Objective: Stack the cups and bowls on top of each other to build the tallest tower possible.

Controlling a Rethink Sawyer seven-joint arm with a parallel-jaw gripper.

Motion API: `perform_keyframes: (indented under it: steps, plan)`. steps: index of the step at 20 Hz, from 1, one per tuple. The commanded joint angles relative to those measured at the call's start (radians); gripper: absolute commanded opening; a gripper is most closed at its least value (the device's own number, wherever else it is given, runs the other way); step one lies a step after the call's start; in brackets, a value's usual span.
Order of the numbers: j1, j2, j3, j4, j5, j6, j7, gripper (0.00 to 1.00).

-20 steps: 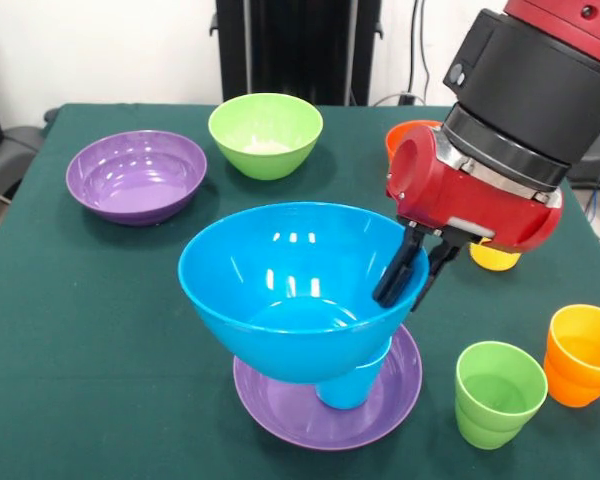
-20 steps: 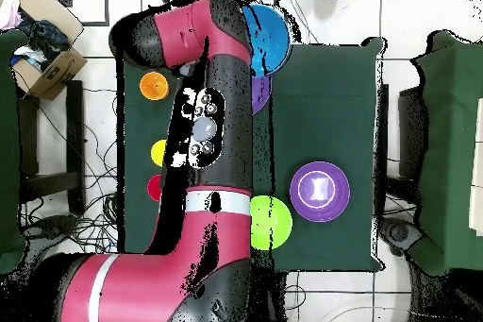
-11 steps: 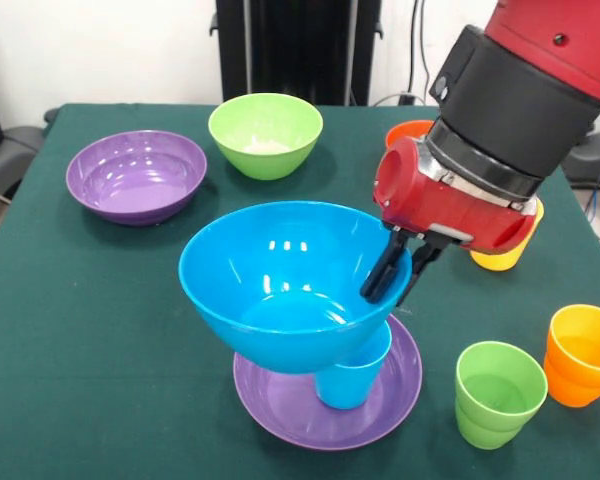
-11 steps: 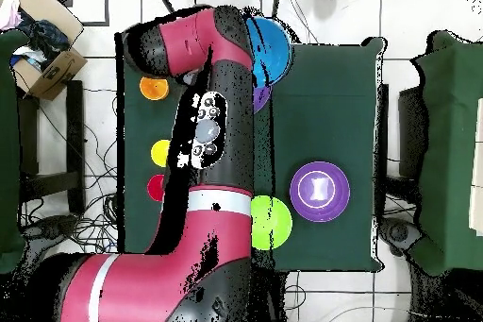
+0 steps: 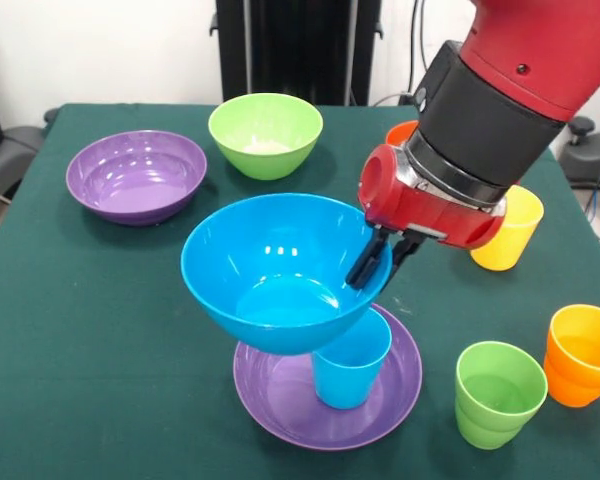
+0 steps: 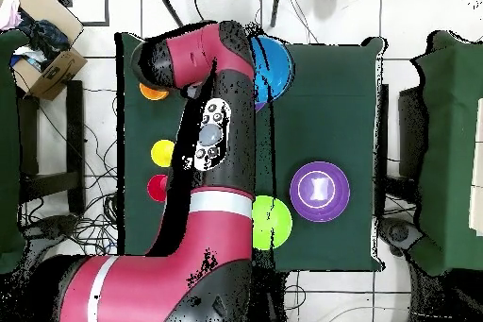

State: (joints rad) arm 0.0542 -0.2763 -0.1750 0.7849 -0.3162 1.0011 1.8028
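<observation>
We pinch the blue bowl's (image 5: 280, 270) rim with our gripper (image 5: 377, 262); the blue cup (image 5: 351, 362) sits at five o'clock below it.

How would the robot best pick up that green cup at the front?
Probably by its rim, from straight above. The green cup stands upright with its mouth open, so one finger could go inside and one outside the thin wall. The side away from the orange cup looks freer.
</observation>
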Motion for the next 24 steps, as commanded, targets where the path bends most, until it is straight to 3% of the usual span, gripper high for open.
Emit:
perform_keyframes:
  steps: [1,24]
  plan:
    - [0.000,-0.060,0.063,0.124,0.013,0.034,-0.029,0.00]
    - [0.053,-0.074,0.071,0.112,0.016,0.060,0.011,0.00]
